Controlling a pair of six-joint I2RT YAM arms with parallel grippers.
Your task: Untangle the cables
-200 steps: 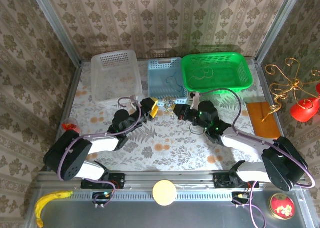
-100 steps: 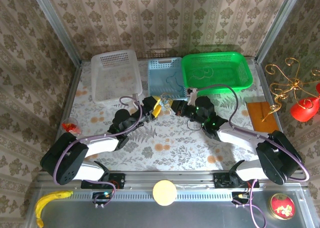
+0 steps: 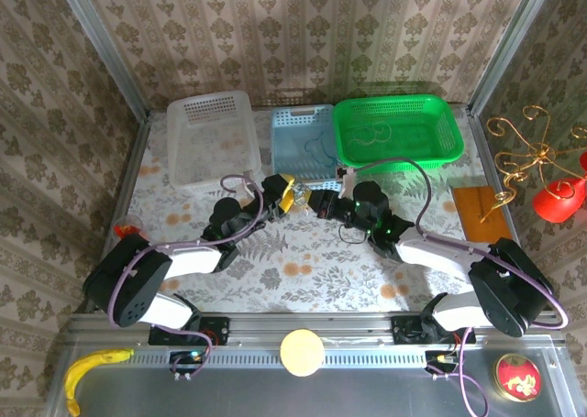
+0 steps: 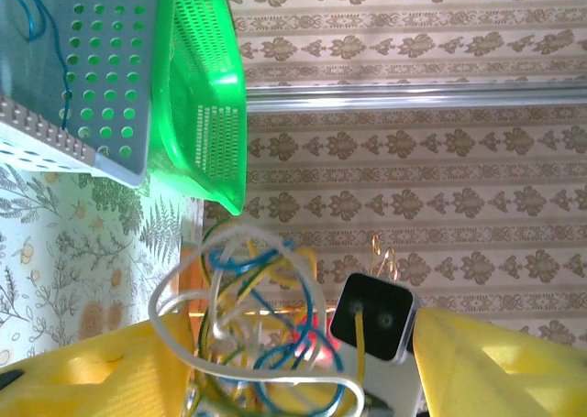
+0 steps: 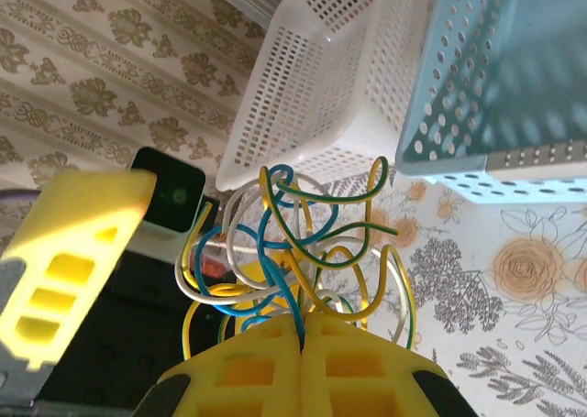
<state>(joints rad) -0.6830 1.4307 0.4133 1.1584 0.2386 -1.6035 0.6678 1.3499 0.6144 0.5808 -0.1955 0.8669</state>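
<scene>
Table (image 3: 303,261), floral cloth, carrying three baskets along its far edge: green basket (image 3: 396,128), the largest, to the right; white basket (image 3: 213,137), to the left; blue basket (image 3: 307,142), between them. Left pincer (image 4: 293,371), yellow fingers standing well apart with the knot hanging in the gap, nothing pinched. Right pincer (image 5: 301,371), fingers pressed together on strands at the foot of the knot; blue and yellow seem to run into the seam, though which ones exactly is hard to tell. Cables (image 5: 293,243), a loose ball of white, yellow, blue and green loops, held above the table just in front of the blue basket, between the two pincers. Handling: keep the right grip firm as anchor, close the left on one outer loop only, and draw away slowly so the knot loosens rather than cinches.
</scene>
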